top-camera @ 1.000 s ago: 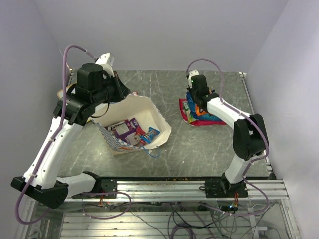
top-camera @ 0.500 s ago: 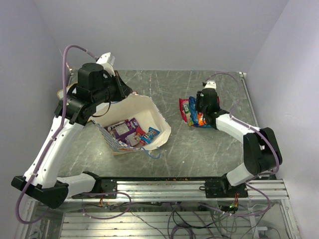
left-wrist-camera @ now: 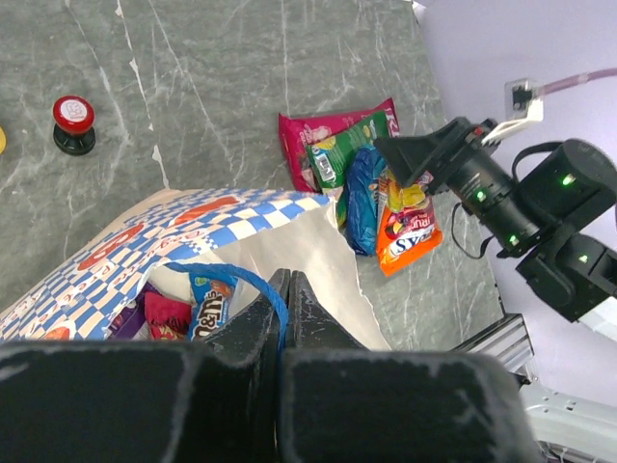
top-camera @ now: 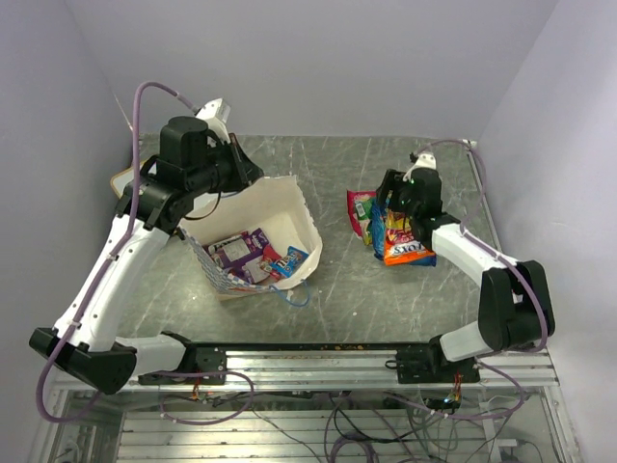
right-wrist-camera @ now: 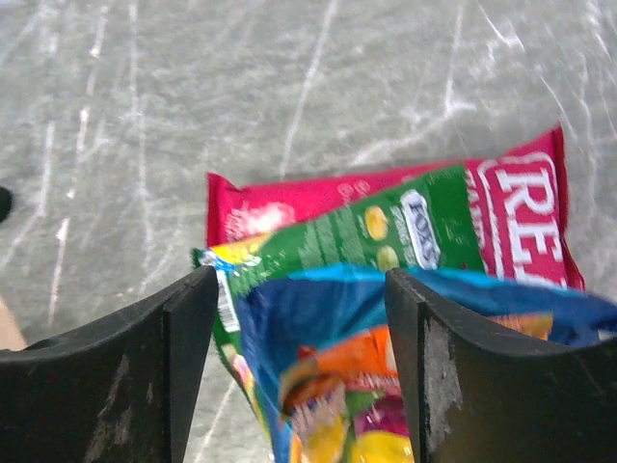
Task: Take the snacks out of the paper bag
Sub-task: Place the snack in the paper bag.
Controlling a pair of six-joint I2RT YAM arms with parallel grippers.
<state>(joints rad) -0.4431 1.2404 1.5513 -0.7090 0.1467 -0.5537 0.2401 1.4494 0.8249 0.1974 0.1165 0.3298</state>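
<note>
Just now, down onto the heap of snacks [top-camera: 364, 207] already out on the table [top-camera: 337, 280]: an orange packet [top-camera: 407, 246], lying flat at the near edge, overlapping the blue packet [right-wrist-camera: 308, 313], with the green packet [right-wrist-camera: 366, 230] and pink packet [right-wrist-camera: 280, 204] beyond. Let go by the right gripper [right-wrist-camera: 301, 280], fingers spread wide and empty, hovering low over the pile, touching nothing as far as can be told. One more out, then, but not finished: a purple packet [top-camera: 236, 253] and a small blue one [top-camera: 292, 258] with something red beside it still down inside the paper bag [top-camera: 280, 207], well apart from the heap, over on the left of the table. Mouth of the bag held up and open by the left gripper [left-wrist-camera: 287, 282], clamped tight on the far rim. Compared with a second ago: right arm drawn back towards the near side, jaws gone from nearly closed to wide, orange packet newly spread out in plain sight; left arm and bag much as before, contents of the bag unchanged
</note>
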